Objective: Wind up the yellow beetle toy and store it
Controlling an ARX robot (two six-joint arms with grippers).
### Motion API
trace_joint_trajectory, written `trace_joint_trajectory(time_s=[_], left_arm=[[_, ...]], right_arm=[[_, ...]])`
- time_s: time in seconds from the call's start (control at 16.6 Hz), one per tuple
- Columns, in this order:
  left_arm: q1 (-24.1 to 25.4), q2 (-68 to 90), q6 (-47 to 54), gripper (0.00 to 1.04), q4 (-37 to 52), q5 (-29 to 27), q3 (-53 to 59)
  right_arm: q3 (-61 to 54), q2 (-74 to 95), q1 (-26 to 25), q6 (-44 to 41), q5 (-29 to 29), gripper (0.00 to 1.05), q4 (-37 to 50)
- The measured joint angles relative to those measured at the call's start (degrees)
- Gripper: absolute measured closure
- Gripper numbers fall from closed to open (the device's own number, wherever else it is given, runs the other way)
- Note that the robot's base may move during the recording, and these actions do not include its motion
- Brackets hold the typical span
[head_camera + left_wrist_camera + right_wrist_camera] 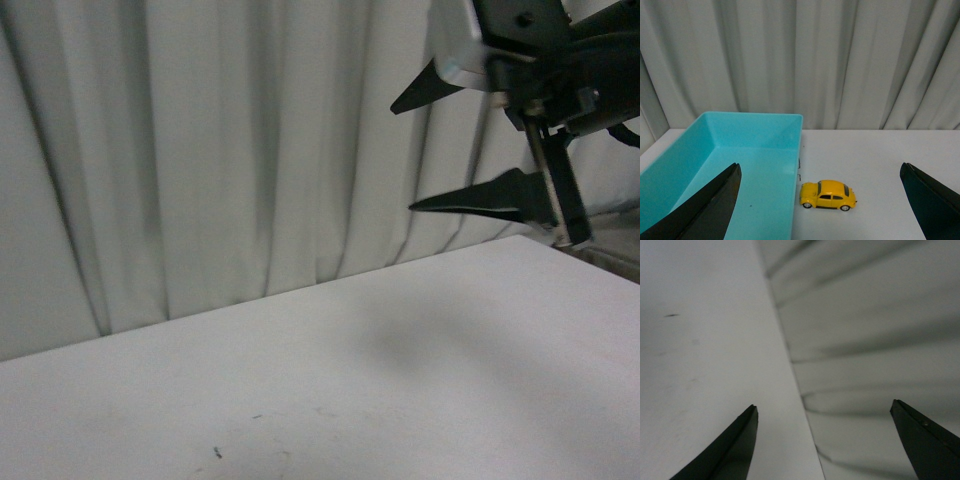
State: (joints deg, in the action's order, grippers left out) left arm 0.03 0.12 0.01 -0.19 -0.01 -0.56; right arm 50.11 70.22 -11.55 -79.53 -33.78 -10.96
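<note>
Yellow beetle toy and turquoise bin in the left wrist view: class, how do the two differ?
Colour: the yellow beetle toy is glossy yellow with dark windows; the turquoise bin is plain turquoise. Size: the bin is far larger than the toy. Shape: the toy is rounded, the bin straight-walled and open-topped. Both rest on the white table, side by side.

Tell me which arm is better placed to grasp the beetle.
Left, probably. The left gripper is open, and its camera shows the beetle on the table just ahead, beside the bin. The right gripper, also open, is raised, and its camera shows only table and curtain.
</note>
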Motion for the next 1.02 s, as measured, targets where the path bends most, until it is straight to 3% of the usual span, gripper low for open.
trace_joint_trajectory(time_s=[0.18,0.36,0.48,0.6,0.84,1.02], left_arm=[[0.00,0.00,-0.02,0.07,-0.02,-0.09,0.00],[0.00,0.00,0.02,0.07,-0.02,-0.02,0.00],[0.00,0.00,0.00,0.07,-0.02,0.15,0.00],[-0.02,0.00,0.00,0.07,0.00,0.00,0.00],[-0.02,0.00,0.00,0.07,-0.02,0.00,0.00],[-0.02,0.00,0.00,0.07,0.00,-0.04,0.00]], right_arm=[[-19.89,-19.50,4.26,33.51,20.33,0.46,23.47],[-29.97,-34.01,6.27,62.27,28.15,0.70,29.20],[-31.32,-35.23,6.54,65.66,28.94,0.76,29.40],[-34.10,-36.17,10.05,72.13,32.98,0.87,29.44],[-37.38,-37.62,11.91,75.60,32.76,1.03,29.44],[-40.70,-42.62,11.54,78.12,33.77,1.03,29.88]])
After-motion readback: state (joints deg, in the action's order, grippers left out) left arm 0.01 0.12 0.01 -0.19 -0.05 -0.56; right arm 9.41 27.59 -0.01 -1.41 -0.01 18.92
